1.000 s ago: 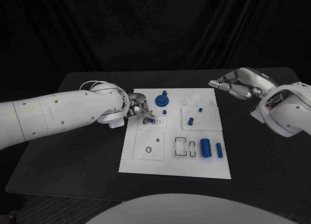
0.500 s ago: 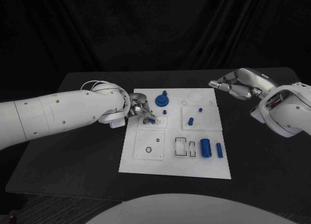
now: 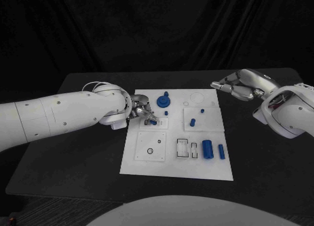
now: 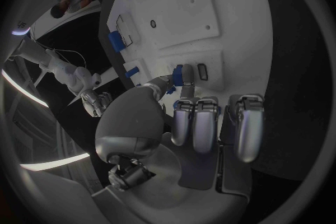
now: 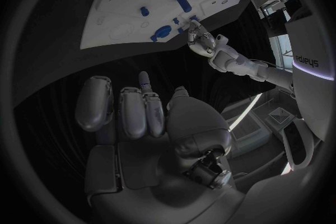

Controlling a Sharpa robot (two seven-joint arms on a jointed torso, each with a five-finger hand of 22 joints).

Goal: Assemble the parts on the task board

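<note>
The white task board (image 3: 172, 165) lies mid-table. My left hand (image 3: 139, 111) is at the board's left edge and pinches a small blue part (image 3: 151, 122) over a small oblong plate (image 3: 161, 124). In the left wrist view the thumb and a finger of the left hand (image 4: 199, 123) close on that blue part (image 4: 178, 75) against the board (image 4: 217, 5). My right hand (image 3: 234, 86) hovers above the table off the board's far right corner, with loosely bent fingers holding nothing. The right wrist view shows this hand (image 5: 140, 117) bare, with the board (image 5: 133, 5) beyond it.
On the board stand a round blue piece with a peg (image 3: 163, 100), small blue pegs (image 3: 166, 113) (image 3: 202, 111) (image 3: 193, 122), a thick blue cylinder (image 3: 207, 149) and a slim one (image 3: 221, 151). Rectangular slots (image 3: 187, 147) lie beside them. Bare black table (image 3: 265, 160) surrounds the board.
</note>
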